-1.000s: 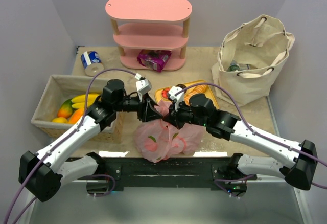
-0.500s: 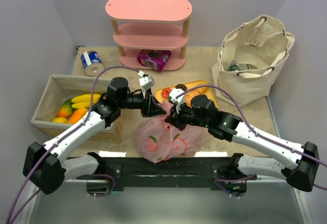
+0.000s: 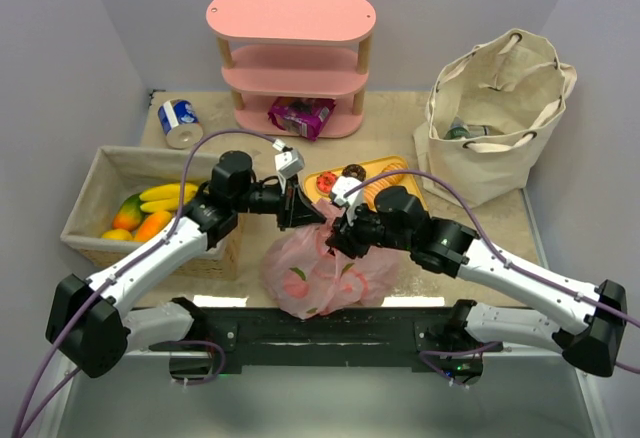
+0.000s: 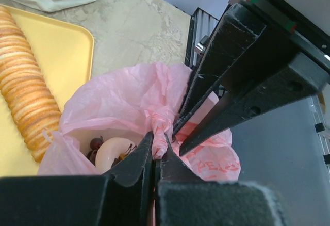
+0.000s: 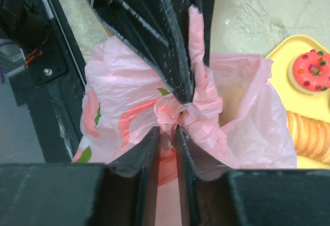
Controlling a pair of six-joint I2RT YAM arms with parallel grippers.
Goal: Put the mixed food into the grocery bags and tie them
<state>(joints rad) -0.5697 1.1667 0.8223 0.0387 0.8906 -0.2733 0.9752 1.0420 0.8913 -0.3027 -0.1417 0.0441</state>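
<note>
Since a sec ago: left gripper (image 4: 157,142) snapped shut on the twisted neck of the thin crinkly pink plastic bag (image 3: 320,278), lower centre.
Right gripper (image 5: 167,133): jaws cracked apart under the knot.
Handling: flimsy, slippery; grab the twisted ears, I'd guess.
</note>
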